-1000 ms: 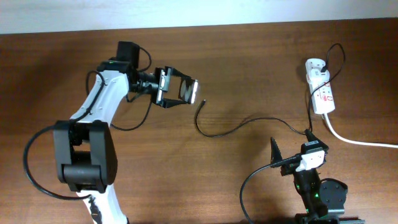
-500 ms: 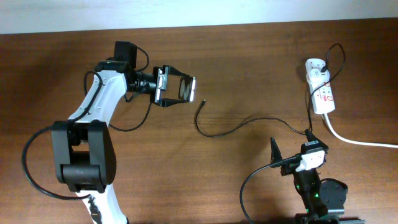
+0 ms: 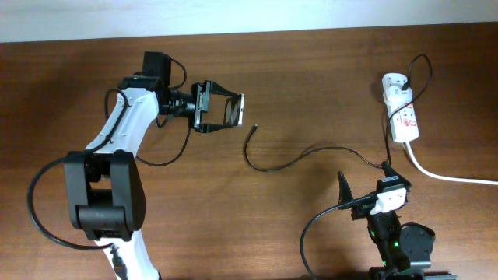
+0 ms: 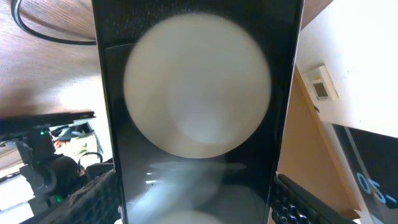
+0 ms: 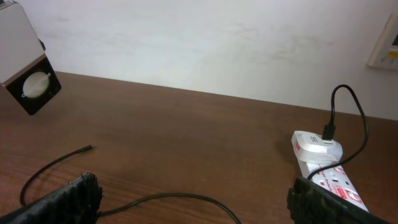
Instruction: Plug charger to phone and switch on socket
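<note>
Two tools up | left tool (image 3: 219, 109) clenched on the phone (image 3: 233, 110), upper left | right tool (image 3: 364, 177) released, lower right | we see the charger (image 3: 296, 159) on the desk (image 3: 311, 78) mid-frame | socket (image 3: 403, 117) upper right

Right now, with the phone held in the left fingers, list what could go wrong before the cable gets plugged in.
The phone is pinched only by its edges in the left fingers; it might slip. The cable tip lies loose on the table, so it could skid away when pushed.
</note>
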Motion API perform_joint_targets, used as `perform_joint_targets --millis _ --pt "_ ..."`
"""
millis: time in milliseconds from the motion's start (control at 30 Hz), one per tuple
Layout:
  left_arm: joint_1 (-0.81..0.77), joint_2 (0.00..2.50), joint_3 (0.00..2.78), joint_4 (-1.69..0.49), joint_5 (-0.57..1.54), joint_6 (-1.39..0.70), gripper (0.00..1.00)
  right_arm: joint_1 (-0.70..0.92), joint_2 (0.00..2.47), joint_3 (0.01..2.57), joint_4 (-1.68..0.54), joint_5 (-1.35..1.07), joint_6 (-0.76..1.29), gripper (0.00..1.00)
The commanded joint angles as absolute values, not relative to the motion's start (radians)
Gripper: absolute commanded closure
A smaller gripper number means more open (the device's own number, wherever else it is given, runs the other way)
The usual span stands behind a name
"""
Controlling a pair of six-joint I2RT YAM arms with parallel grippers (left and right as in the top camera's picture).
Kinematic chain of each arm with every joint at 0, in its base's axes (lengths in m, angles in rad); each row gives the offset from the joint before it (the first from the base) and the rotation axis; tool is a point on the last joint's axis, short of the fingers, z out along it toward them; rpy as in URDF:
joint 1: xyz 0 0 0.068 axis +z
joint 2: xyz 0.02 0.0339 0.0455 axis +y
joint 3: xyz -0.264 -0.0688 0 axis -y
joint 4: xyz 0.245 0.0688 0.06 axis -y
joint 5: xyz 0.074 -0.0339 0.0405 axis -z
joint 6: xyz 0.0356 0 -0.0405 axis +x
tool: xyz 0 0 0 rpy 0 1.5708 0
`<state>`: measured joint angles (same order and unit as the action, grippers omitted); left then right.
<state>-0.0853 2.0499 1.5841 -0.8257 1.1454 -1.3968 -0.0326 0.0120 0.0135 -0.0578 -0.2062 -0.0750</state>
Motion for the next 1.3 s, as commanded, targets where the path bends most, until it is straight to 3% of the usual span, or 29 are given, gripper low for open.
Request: perform_joint_targets --millis 0,1267 --pt "-0.080 2.047 1.612 -0.823 1.190 -1.414 0.93 -0.025 0.006 0.006 -0.060 -0.201 -0.070 0.01" --pt "-0.080 2.047 1.611 -0.823 1.182 -1.414 0.96 -0.025 0.006 0.006 -0.060 -0.201 -0.070 0.02"
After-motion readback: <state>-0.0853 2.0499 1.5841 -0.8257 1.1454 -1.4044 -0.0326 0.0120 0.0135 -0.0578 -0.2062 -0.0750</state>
